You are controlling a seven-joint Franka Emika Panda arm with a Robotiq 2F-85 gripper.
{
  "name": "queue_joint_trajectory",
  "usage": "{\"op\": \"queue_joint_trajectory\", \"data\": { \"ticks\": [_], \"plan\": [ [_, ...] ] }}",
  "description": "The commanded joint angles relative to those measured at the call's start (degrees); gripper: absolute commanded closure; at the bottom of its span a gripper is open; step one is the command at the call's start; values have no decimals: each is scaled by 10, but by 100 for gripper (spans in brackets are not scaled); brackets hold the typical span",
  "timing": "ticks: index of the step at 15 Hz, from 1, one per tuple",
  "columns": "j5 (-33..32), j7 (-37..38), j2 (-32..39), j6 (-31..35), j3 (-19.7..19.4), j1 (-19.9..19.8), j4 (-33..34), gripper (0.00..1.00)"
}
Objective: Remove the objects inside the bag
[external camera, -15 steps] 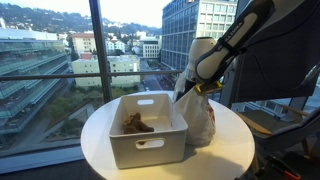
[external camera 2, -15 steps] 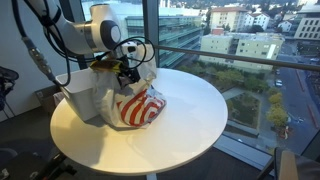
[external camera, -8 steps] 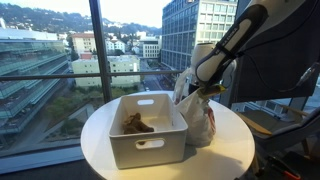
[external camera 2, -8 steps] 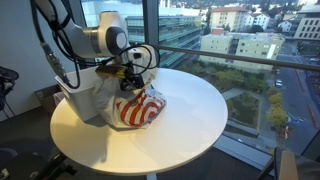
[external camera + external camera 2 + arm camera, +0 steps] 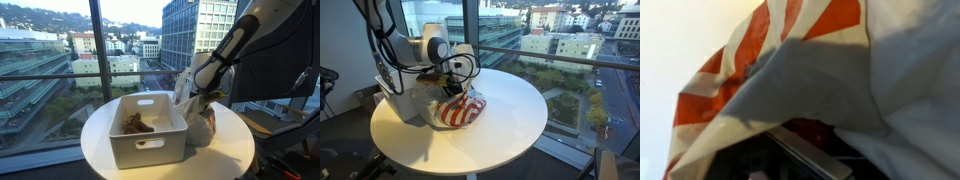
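A red-and-white striped bag (image 5: 204,123) stands on the round white table, right next to a white bin; it also shows in the other exterior view (image 5: 461,108). My gripper (image 5: 197,97) reaches down into the bag's open top (image 5: 451,86), and the fabric hides its fingertips. In the wrist view the striped fabric (image 5: 810,60) fills the frame. One metal finger (image 5: 805,156) shows at the bottom edge, with something dark red (image 5: 812,131) just inside the bag's mouth. The jaws are fully open.
The white bin (image 5: 150,150) holds brown objects (image 5: 137,124) and stands beside the bag; it also shows behind the bag in an exterior view (image 5: 402,98). The round table (image 5: 520,120) ends close by on all sides. A window wall is behind it.
The arm has lowered, and the gripper has sunk from just above the bag into its opening. The bag and the bin have stayed in place.
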Motion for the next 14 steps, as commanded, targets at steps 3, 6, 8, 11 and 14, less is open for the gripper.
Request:
{"op": "queue_joint_trajectory", "data": {
  "ticks": [3,6,8,11,14],
  "plan": [
    [12,-44,19,5,-4,-6,12,33],
    [18,-55,16,5,0,-7,11,52],
    [-3,-28,6,3,-13,8,8,66],
    [-5,-20,-5,1,-14,15,5,88],
    [-88,68,-30,3,-55,63,-4,99]
  ]
}}
